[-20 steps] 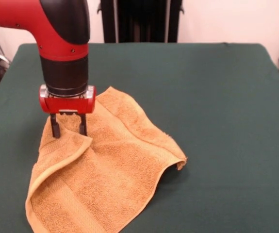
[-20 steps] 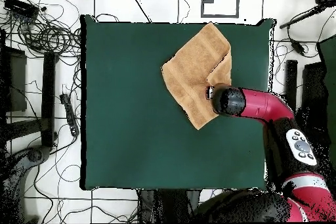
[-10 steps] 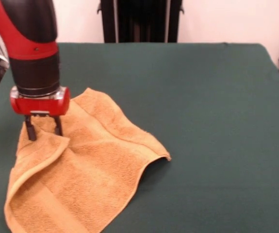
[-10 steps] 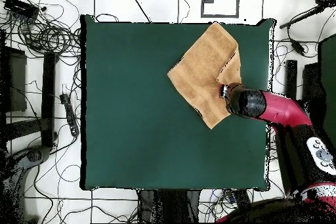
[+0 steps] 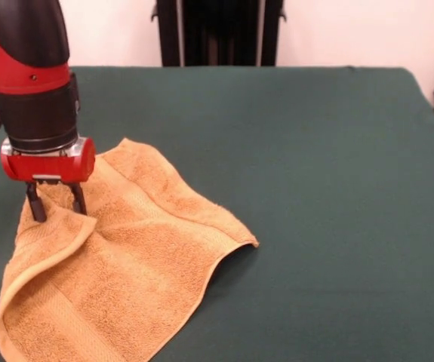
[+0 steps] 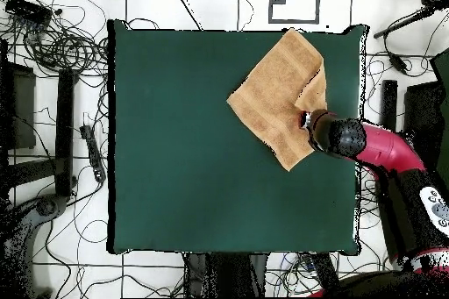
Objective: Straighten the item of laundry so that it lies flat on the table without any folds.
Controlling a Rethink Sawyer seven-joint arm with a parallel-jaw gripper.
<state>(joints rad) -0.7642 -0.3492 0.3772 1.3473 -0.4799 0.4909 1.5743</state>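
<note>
Folded towel (image 5: 126, 256), hand (image 5: 53, 204) upon it

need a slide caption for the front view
Red and black gripper pinning a folded corner of a golden-orange terry-cloth towel on a dark green cloth-covered table.

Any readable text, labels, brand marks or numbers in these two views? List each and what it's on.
None readable.
Golden-orange terry-cloth towel: no tag or print visible.
Dark green cloth-covered table: plain.
Red and black gripper and arm: no legible marking; the grey panel on the arm in the overhead view is too small to read.
</note>
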